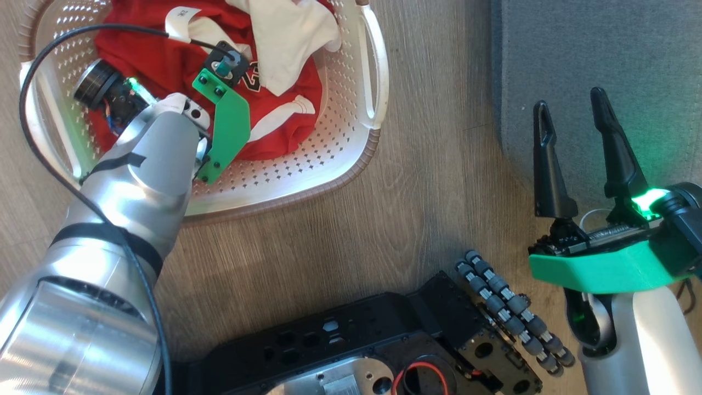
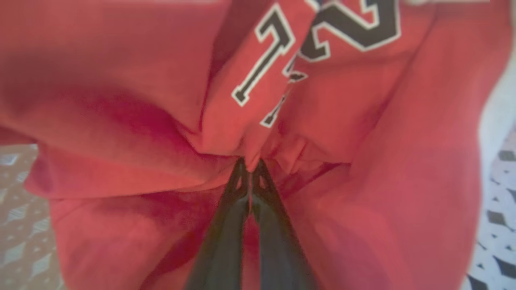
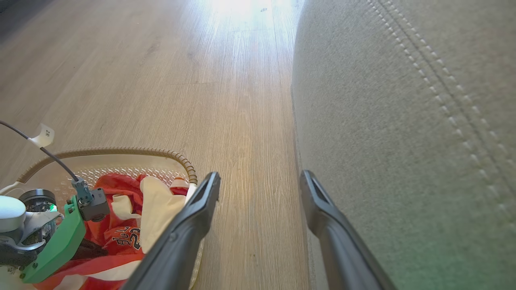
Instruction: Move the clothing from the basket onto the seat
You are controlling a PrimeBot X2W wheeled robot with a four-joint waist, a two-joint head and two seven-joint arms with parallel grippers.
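Left end effector (image 2: 250, 163) clamped on clothing (image 2: 121, 100) in basket (image 1: 307, 164); right end effector (image 1: 569, 101) (apart) by seat (image 1: 603, 44) edge.

Off-task stuff I've got on screen: wood-look plank floor (image 1: 428, 181), grey-brown, with long grain lines and a few faint board seams. In the right wrist view I see the same boards running away from the camera, in a warmer tan. There's a bright glare patch (image 3: 238, 6) on them at the top edge. Darker shaded strip (image 3: 16, 8) in the top left corner, can't tell what it is.
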